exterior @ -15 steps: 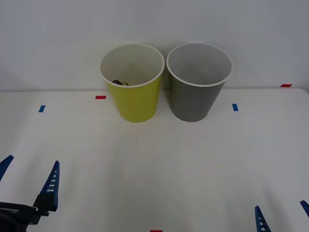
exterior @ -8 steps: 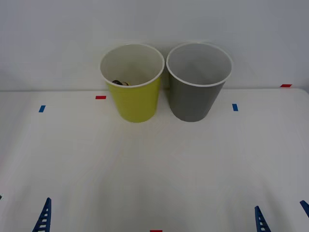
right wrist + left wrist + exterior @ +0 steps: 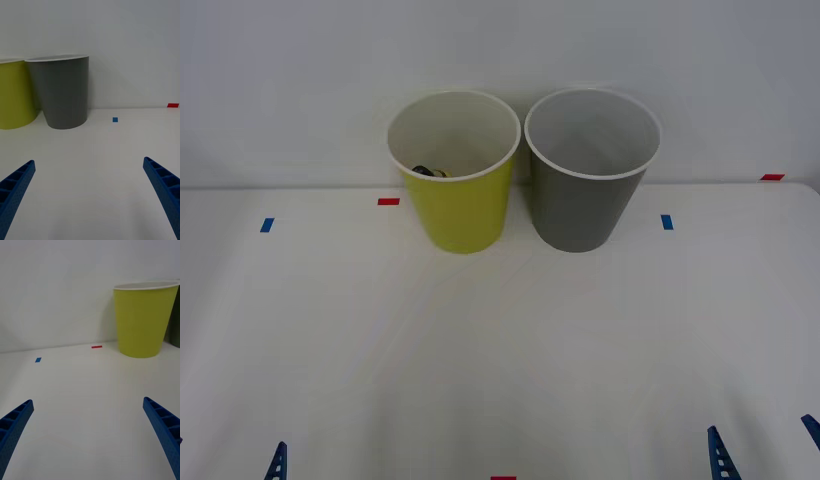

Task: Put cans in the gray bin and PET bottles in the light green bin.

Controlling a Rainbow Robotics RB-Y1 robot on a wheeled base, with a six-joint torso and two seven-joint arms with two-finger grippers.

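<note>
Left gripper [image 3: 88, 435] well above white worktop [image 3: 500, 350], fingers [image 3: 15, 423] spread wide, holding nothing. Right gripper [image 3: 88, 195] likewise well above it, fingers [image 3: 163, 183] wide apart, empty. Light green bin [image 3: 453, 170] and gray bin [image 3: 591, 166] upright side by side, well ahead of both sets of fingers. PET bottle [image 3: 430, 171] down inside light green bin, black cap and yellow bit visible below rim. Blue tape mark [image 3: 115, 119] beyond right fingers, red tape mark [image 3: 96, 347] beyond left.

Ahead of both spread pairs of fingers the table [image 3: 500, 380] lies bare up to the light green bin [image 3: 457, 200] and gray bin [image 3: 588, 195], standing just beside each other at the wall, mouths unobstructed from above.
</note>
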